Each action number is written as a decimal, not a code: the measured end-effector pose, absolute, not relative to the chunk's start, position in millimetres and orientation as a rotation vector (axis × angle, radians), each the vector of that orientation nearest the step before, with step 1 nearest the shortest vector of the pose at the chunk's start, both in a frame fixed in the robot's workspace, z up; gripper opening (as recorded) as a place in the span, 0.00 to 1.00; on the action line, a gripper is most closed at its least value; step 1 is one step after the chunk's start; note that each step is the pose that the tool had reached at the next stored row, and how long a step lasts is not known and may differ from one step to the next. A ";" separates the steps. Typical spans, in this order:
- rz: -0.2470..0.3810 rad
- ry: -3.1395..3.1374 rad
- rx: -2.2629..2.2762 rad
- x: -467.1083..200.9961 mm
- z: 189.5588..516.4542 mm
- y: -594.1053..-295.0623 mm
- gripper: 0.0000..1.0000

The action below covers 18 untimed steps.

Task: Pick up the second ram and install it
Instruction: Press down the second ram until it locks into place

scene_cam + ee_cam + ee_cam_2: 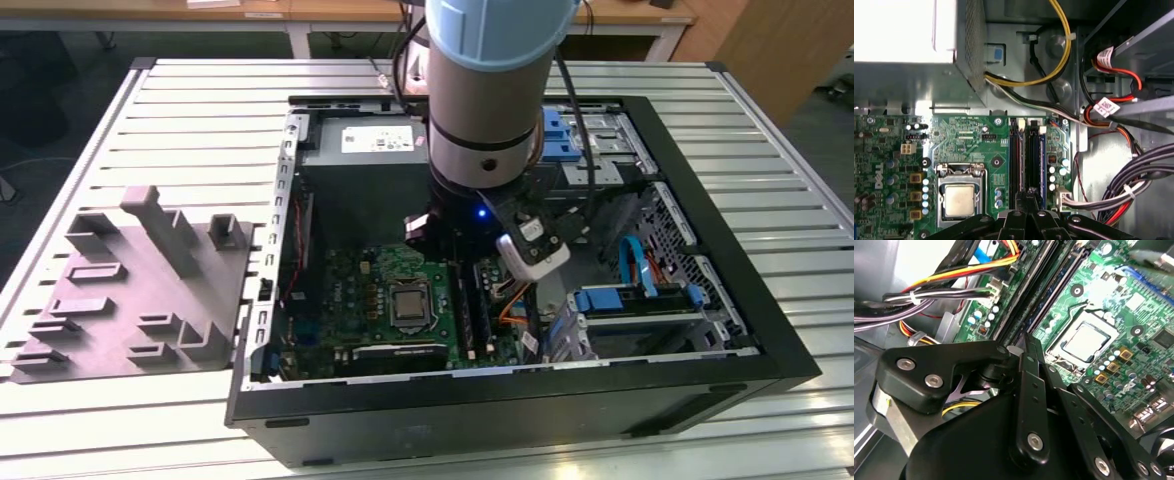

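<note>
Pincer (pixel 1028 192) (pixel 1026 342) is down inside the case (pixel 534 405), tip right over the memory slots (pixel 1016 155) on the board (pixel 969 135). It's together, but can't tell if it's clamped on anything, since its own black links would cover anything thin between the fingers in both wrist views.

Ram (pixel 1036 155): best I can make out is a thin bluish strip standing on edge in the slot nearest the cables (pixel 1134 175), running up to the pincer tip. Its near end is hidden under the pincer, so whether it's fully seated, no idea.

Room is tight. The cable bundle sits just beside the slots on one side and the CPU (pixel 959 200) on the other, with a bare strip of board between. The power supply (pixel 904 30) is past the far end of the slots, with yellow and black wires looping off it.

In the exterior view the arm (pixel 487 90) blocks the middle of the case. The desk (pixel 200 110) has a grey moulded tray (pixel 120 290) on that view's left, right beside the case.
</note>
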<state>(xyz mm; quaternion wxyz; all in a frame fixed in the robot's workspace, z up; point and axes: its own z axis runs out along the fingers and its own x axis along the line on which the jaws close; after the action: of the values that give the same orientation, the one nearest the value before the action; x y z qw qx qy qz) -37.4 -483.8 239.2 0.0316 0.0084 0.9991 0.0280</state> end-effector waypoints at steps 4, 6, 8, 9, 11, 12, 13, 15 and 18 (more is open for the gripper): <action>0.086 3.077 0.026 -37.4 238.4 -477.0 0.10; 0.086 3.077 0.026 -37.4 237.9 -472.1 0.10; 0.086 3.077 0.027 -37.4 237.5 -467.4 0.10; 0.086 3.077 0.027 -37.4 237.4 -465.2 0.10; 0.086 3.077 0.027 -37.4 237.1 -461.9 0.10; 0.086 3.077 0.027 -37.4 237.0 -460.2 0.10; 0.086 3.077 0.027 -37.4 236.9 -458.3 0.10; 0.086 3.077 0.027 -37.4 236.5 -454.6 0.10; 0.086 3.077 0.027 -37.4 235.2 -449.3 0.10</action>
<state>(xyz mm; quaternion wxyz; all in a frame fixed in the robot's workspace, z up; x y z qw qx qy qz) -37.4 -449.3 235.2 0.0316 0.0087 0.9991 0.0280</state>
